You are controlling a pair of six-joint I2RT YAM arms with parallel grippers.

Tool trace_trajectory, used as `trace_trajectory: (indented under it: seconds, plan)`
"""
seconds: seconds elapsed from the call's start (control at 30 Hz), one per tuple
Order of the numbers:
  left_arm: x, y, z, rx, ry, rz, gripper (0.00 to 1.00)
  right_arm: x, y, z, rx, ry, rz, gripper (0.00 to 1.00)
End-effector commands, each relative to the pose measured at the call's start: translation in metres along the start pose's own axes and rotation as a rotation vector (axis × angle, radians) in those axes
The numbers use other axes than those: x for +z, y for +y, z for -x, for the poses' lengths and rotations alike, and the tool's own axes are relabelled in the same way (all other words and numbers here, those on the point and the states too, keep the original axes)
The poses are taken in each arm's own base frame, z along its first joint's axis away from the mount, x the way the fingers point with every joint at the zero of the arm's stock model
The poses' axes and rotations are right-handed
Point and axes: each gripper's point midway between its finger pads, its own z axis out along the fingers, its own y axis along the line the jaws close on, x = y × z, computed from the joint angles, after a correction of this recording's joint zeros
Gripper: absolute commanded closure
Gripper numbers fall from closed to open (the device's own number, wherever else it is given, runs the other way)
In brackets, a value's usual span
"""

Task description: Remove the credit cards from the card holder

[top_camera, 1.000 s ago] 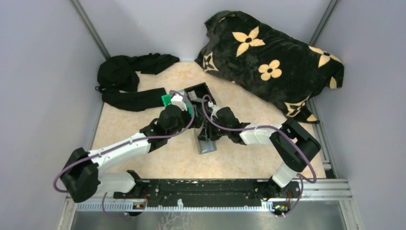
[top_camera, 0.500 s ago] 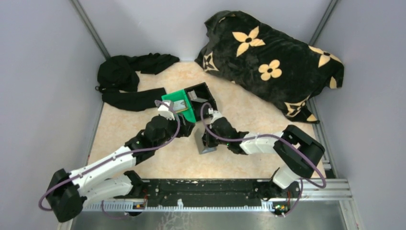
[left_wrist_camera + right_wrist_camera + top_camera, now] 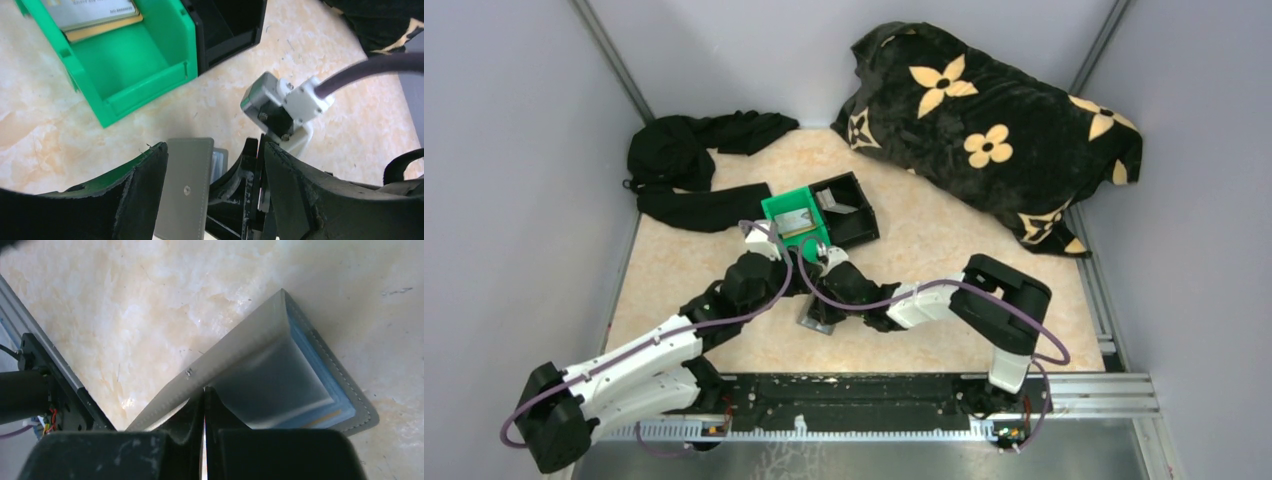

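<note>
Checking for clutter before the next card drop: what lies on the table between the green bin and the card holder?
Nothing: the left wrist view shows bare tabletop between the green bin and the card holder.

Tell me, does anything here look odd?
The slim grey-blue bifold card holder stands half open, one panel lifted, pinched by the right gripper. A black flower-patterned blanket lies heaped at the back.
</note>
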Motion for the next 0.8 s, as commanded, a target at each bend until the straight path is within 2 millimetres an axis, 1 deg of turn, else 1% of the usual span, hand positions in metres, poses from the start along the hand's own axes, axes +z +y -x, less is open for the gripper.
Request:
trace_trajectory:
  seconds: [0.0,0.1,0.17,0.2,0.23,0.3,0.33,0.37,0.4,0.47,0.53,0.57,0.63,0.7,0.77]
  plan:
    - [-0.003,0.008,-0.006,-0.047,-0.013,0.024,0.23,0.016,0.01,-0.012,-0.035,0.034,0.056,1.0]
    - [-0.007,0.018,-0.007,-0.055,-0.02,0.062,0.23,0.024,0.013,-0.011,-0.05,0.04,0.073,1.0]
    - [-0.01,0.023,-0.009,-0.058,-0.011,0.085,0.23,0.023,0.018,-0.006,-0.041,0.027,0.101,1.0]
    - [-0.012,0.025,-0.01,-0.059,-0.006,0.096,0.23,0.021,0.019,-0.003,-0.03,0.016,0.107,0.95]
    - [-0.014,0.028,-0.01,-0.063,-0.004,0.108,0.23,0.017,0.019,0.001,-0.018,0.001,0.109,0.83]
    - [-0.016,0.031,-0.009,-0.062,-0.007,0.125,0.22,0.008,0.014,0.002,-0.006,-0.017,0.104,0.68]
    - [-0.017,0.033,-0.007,-0.059,-0.014,0.134,0.23,0.002,0.012,0.004,-0.003,-0.024,0.103,0.63]
    - [-0.017,0.035,-0.005,-0.055,-0.023,0.146,0.23,-0.003,0.007,0.002,-0.002,-0.024,0.095,0.61]
    - [-0.016,0.036,-0.002,-0.046,-0.032,0.159,0.23,-0.007,0.006,0.004,-0.001,-0.029,0.094,0.6]
    - [-0.013,0.035,0.005,-0.032,-0.046,0.177,0.22,-0.013,0.004,0.01,-0.012,-0.041,0.094,0.61]
    - [-0.01,0.032,0.01,-0.013,-0.045,0.187,0.23,-0.012,-0.002,0.013,-0.018,-0.043,0.081,0.7]
    - [-0.007,0.03,0.013,-0.006,-0.046,0.186,0.23,-0.01,-0.004,0.015,-0.017,-0.044,0.079,0.78]
    - [-0.003,0.024,0.018,0.013,-0.051,0.177,0.23,-0.006,-0.005,0.022,-0.012,-0.065,0.096,1.0]
    - [0.0,0.02,0.021,0.024,-0.056,0.168,0.23,-0.004,-0.004,0.03,-0.006,-0.087,0.115,1.0]
    - [0.002,0.02,0.023,0.019,-0.063,0.17,0.23,0.0,-0.009,0.034,0.006,-0.085,0.107,1.0]
